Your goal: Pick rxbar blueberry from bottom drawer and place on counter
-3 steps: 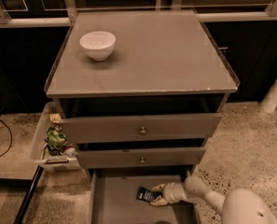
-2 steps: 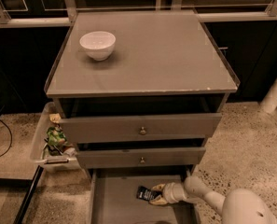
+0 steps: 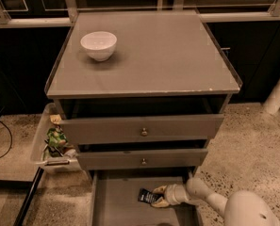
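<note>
We note the rxbar blueberry (image 3: 146, 195): small, flat, dark wrapper with faint white lettering, low inside the open bottom drawer (image 3: 116, 206), right of centre. The gripper (image 3: 157, 197) reaches in from the right, clamped on the bar's right end. A white bowl (image 3: 98, 44) stands on the counter (image 3: 168, 55).

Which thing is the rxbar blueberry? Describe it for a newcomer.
Find the grey cabinet, then its bottom drawer, pulled open at floor level. On the drawer floor lies the rxbar blueberry, at the tip of the gripper. It is the only small dark wrapper there.
</note>
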`<action>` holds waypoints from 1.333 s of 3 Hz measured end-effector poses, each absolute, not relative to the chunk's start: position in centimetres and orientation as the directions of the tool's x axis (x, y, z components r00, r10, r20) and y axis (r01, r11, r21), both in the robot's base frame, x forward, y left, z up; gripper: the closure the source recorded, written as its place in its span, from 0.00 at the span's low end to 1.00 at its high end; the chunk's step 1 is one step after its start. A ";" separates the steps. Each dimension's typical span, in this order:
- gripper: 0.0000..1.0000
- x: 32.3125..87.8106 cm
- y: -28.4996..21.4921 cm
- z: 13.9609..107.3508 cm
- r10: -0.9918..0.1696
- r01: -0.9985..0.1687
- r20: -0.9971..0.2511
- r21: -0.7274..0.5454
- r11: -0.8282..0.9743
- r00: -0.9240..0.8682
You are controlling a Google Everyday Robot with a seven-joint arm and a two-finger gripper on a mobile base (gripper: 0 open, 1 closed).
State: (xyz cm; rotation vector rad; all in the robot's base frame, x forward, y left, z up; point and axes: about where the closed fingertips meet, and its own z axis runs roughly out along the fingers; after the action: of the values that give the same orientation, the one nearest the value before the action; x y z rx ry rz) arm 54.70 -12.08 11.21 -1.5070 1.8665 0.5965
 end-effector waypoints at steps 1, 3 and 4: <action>1.00 54.4 -12.5 13.0 -0.652 -0.972 -0.752 -0.070 0.226 -0.097; 1.00 54.1 -16.1 21.5 -0.684 -0.962 -0.730 -0.186 0.200 -0.001; 1.00 54.0 -18.7 26.9 -0.739 -0.953 -0.673 -0.246 0.176 0.037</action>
State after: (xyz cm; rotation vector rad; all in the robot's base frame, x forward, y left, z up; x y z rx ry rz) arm 53.96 -18.72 26.90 -1.6095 1.7475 0.3845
